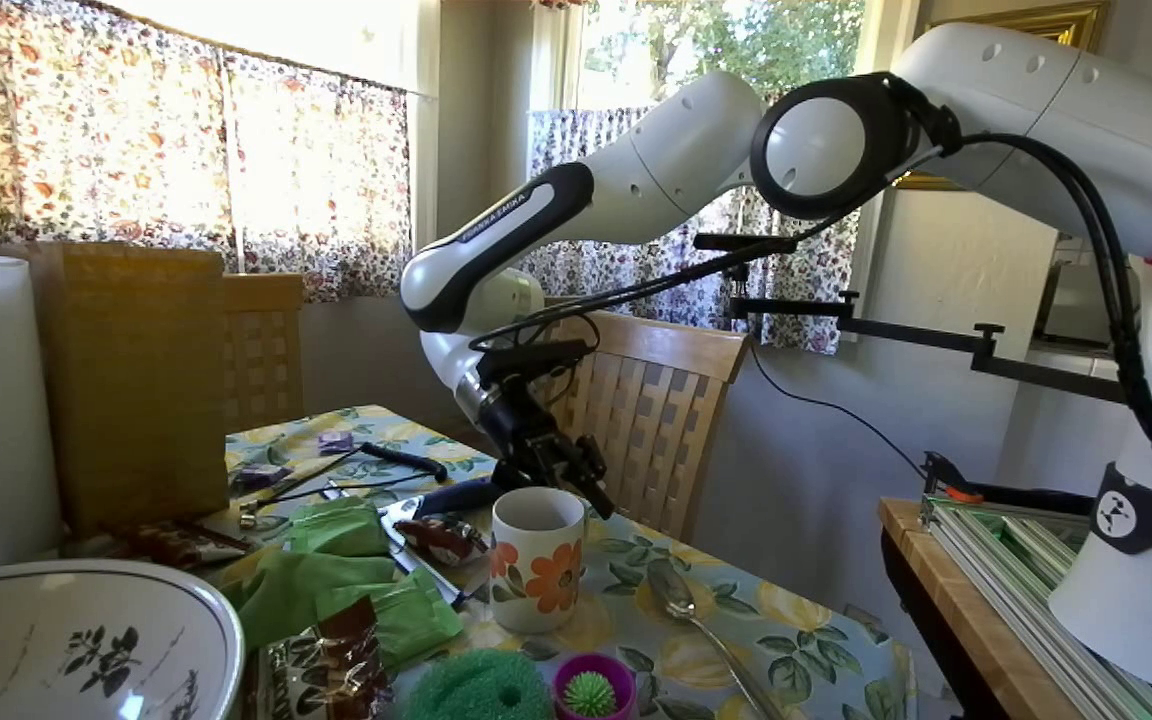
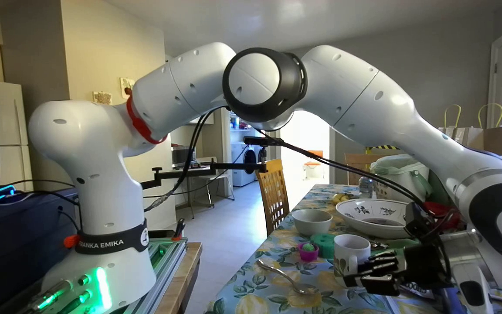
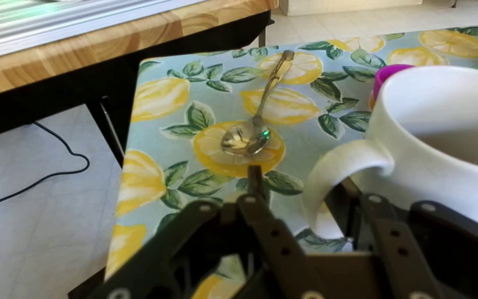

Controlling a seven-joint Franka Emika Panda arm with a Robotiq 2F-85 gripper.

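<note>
A white mug (image 1: 536, 575) with orange flowers stands upright on the lemon-print tablecloth. Its handle (image 3: 337, 162) lies between the two fingers of my gripper (image 3: 300, 178) in the wrist view. One finger (image 3: 255, 182) is outside the handle, with a visible gap. The opposite finger shows within the handle's loop, close to the mug wall, its tip partly covered by the handle. The jaws are partly spread and not closed on anything. In an exterior view the gripper (image 2: 366, 270) reaches the mug from the handle side. A metal spoon (image 3: 245, 139) lies beyond the fingertips.
Close to the mug are a green scrubber (image 1: 481, 688) and a purple cup (image 1: 594, 692) with a spiky green ball. Green packets (image 1: 336, 580), a large patterned bowl (image 1: 86, 600) and a smaller bowl (image 2: 312, 221) share the table. A wooden chair (image 1: 641, 400) stands at its edge.
</note>
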